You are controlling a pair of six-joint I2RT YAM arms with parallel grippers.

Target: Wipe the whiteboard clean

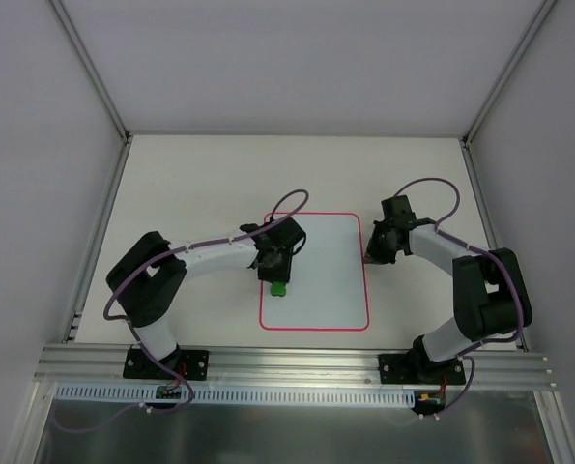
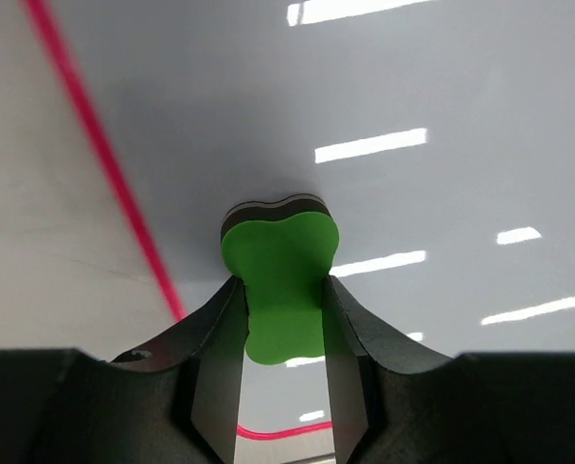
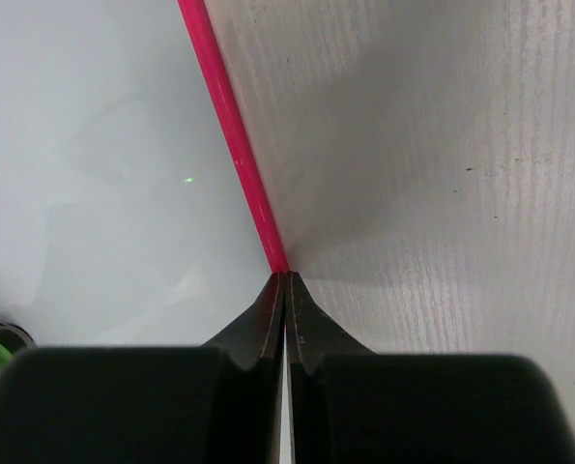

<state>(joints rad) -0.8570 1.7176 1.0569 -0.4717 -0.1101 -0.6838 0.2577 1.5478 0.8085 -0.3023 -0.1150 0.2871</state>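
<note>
The whiteboard [image 1: 328, 275] lies flat at the table's middle, white with a thin red-pink border, and no marker scribbles show on it. My left gripper [image 1: 274, 273] is over the board's left part, shut on the green eraser [image 1: 278, 287]. In the left wrist view the eraser [image 2: 279, 253] sits between the fingers of the left gripper [image 2: 282, 285], its dark pad facing the board [image 2: 413, 97]. My right gripper [image 1: 370, 258] is shut and empty. In the right wrist view its tips [image 3: 285, 277] rest at the board's red right border [image 3: 231, 135].
The pale table [image 3: 442, 145] extends right of the board. White walls and metal frame posts [image 1: 94, 72] enclose the table. An aluminium rail [image 1: 297, 360] runs along the near edge where the arm bases are mounted.
</note>
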